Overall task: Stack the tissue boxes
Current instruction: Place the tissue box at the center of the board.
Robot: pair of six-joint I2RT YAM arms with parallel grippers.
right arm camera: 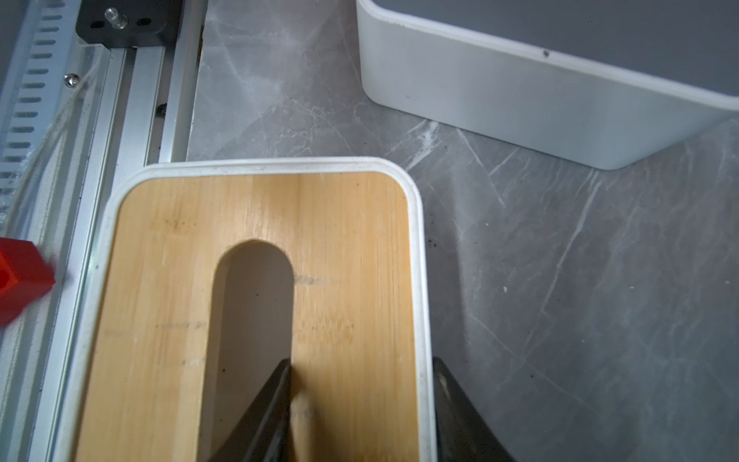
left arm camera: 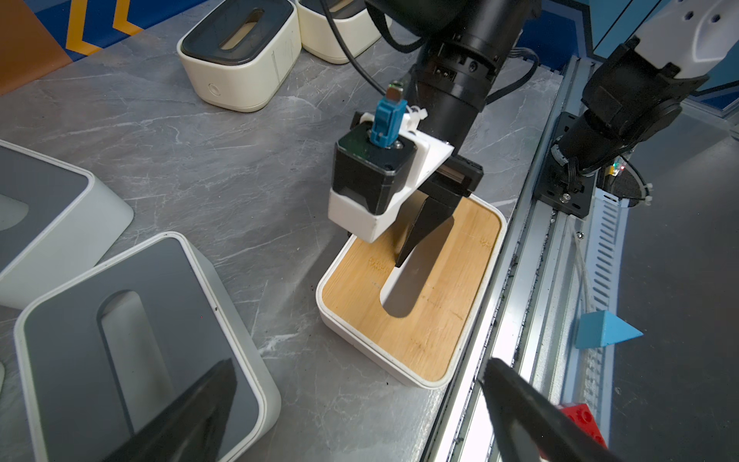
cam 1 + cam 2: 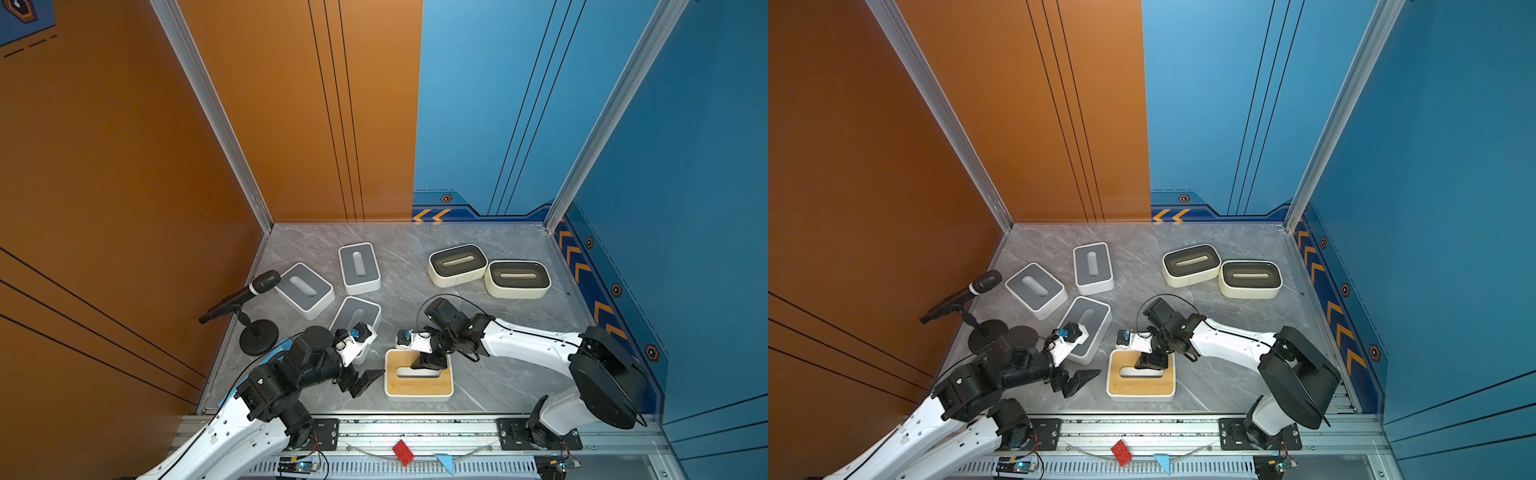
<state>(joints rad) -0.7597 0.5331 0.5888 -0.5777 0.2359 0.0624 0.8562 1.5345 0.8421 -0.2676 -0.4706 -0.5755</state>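
Note:
The bamboo-topped tissue box (image 3: 417,386) (image 3: 1140,384) (image 2: 432,316) (image 1: 340,240) lies close to the table's front edge. My right gripper (image 3: 430,365) (image 1: 362,364) is shut on its far long side, with one finger down in the oval slot and the other outside the white wall. My left gripper (image 3: 365,381) (image 2: 358,364) hangs open just left of that box, holding nothing. Three grey-topped tissue boxes (image 3: 304,291) (image 3: 359,267) (image 3: 356,313) lie at the left; my left wrist covers part of the nearest. Two cream, dark-topped tissue boxes (image 3: 457,264) (image 3: 517,278) sit side by side at the back right.
A black microphone (image 3: 245,295) on a round stand (image 3: 258,336) stands at the table's left edge. An aluminium rail (image 3: 415,428) runs along the front, with a red brick (image 3: 403,451) and a blue triangle (image 3: 445,462) just beyond it. Walls close in three sides.

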